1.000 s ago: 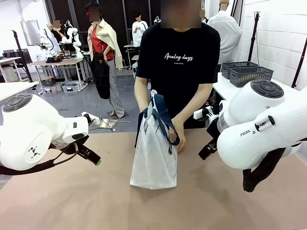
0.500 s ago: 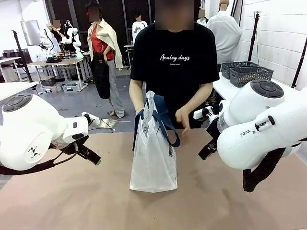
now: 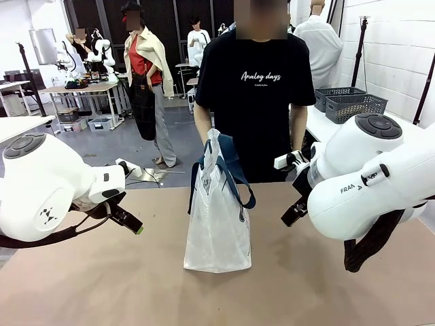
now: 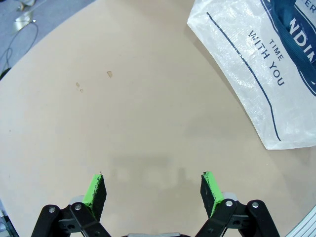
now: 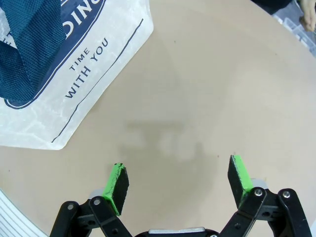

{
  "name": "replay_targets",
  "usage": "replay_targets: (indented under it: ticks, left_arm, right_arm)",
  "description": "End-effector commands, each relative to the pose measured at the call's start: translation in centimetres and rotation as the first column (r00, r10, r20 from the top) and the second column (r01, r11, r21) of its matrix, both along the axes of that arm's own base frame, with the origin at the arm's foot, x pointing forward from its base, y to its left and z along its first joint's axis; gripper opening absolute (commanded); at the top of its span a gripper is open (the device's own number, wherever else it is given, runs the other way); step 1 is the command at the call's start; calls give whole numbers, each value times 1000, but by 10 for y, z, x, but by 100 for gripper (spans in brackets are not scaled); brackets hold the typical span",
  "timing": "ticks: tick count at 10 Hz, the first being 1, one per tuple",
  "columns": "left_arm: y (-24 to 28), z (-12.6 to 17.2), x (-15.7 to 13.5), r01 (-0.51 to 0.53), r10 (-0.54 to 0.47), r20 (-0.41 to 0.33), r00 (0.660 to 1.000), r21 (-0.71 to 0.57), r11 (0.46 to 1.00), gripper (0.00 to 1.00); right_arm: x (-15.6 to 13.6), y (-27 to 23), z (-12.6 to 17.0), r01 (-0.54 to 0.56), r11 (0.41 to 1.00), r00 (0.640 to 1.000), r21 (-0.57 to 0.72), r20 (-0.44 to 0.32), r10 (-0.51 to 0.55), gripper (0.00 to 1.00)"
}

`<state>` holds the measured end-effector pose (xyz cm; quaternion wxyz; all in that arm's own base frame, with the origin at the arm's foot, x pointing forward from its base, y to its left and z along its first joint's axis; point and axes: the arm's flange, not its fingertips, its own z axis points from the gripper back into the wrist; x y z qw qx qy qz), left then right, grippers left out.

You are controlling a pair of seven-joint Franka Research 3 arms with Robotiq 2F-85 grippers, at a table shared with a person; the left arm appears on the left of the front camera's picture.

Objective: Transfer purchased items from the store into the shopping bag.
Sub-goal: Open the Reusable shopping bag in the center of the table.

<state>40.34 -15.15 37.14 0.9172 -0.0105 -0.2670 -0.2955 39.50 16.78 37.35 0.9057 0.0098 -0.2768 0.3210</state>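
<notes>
**Claws open and empty on either side of the upright bag**

Left gripper (image 4: 153,190) hovers with its green pads spread wide over bare tabletop, nothing between them. It sits toward the left edge of the table (image 3: 102,285). The right gripper (image 5: 180,180) is just as wide apart and just as empty, above the table's right side. Each is parked beside the load rather than over it, which probably leaves the middle free for the person (image 3: 255,102) at the far edge.

The shopping bag (image 3: 217,224) stands upright near the middle of the table, somewhat toward the far edge, resting on its flat bottom. Its navy handles (image 3: 234,176) flop over the top and down its right face. Standing this way keeps its mouth facing up, ready for goods to be dropped in. One of the person's arms hangs clear of the bag. The other runs down behind the bag's top, so I cannot tell whether that hand is steadying it. The plastic is too cloudy to show whether anything lies inside.

Both wrist views catch a lower corner of the bag near their gripper, well apart from the pads.
</notes>
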Motion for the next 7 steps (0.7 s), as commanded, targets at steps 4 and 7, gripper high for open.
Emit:
replay_targets:
  ticks: [4,7]
  left_arm:
    - [1,0,0,-1,1,0,1000,0,1000,100]
    - [1,0,0,-1,1,0,1000,0,1000,100]
  right_arm:
    - [0,0,0,0,1000,1000,0,0,0,100]
    - [0,0,0,0,1000,1000,0,0,0,100]
